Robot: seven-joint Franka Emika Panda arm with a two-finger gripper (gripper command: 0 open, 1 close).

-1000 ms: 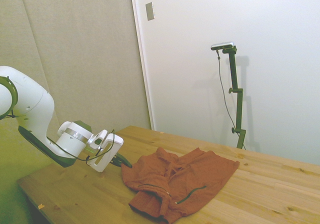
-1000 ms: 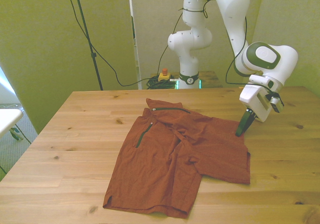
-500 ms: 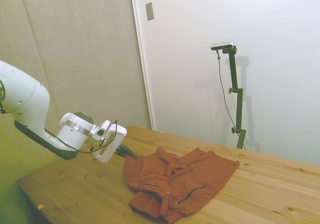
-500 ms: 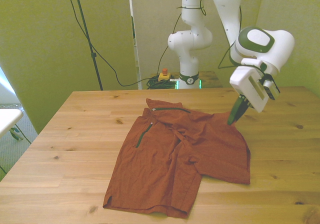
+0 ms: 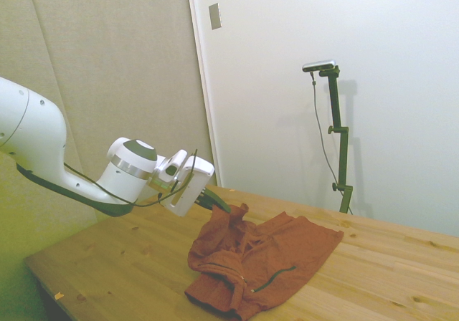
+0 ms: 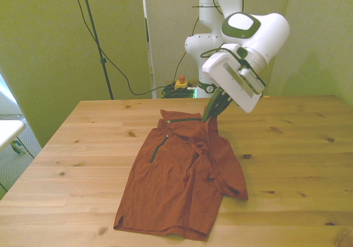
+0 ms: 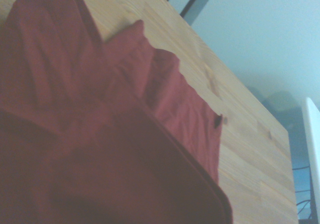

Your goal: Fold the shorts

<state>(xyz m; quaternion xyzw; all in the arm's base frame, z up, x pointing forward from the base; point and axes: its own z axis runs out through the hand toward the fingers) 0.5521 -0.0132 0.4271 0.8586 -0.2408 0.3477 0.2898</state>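
The rust-orange shorts (image 6: pixel 179 178) lie on the wooden table (image 6: pixel 309 164), with dark zipper pockets near the far edge. My gripper (image 6: pixel 211 114) is shut on the shorts' edge at the far side and holds it lifted off the table, so the fabric rises to a peak at the fingertips. In the side view the gripper (image 5: pixel 224 208) pinches that raised corner of the shorts (image 5: pixel 269 260) above the bunched cloth. The wrist view shows the shorts (image 7: pixel 100 134) from close by, folded over themselves on the wood.
A red-and-yellow button box (image 6: pixel 180 83) and coiled cables sit behind the table's far edge by the robot base. A white surface (image 6: pixel 8 130) pokes in at the front view's left edge. Bare wood lies on the front view's right of the shorts.
The gripper rose and moved toward the front view's left, pulling the shorts' right edge up and inward. The cloth on that side now covers less of the table.
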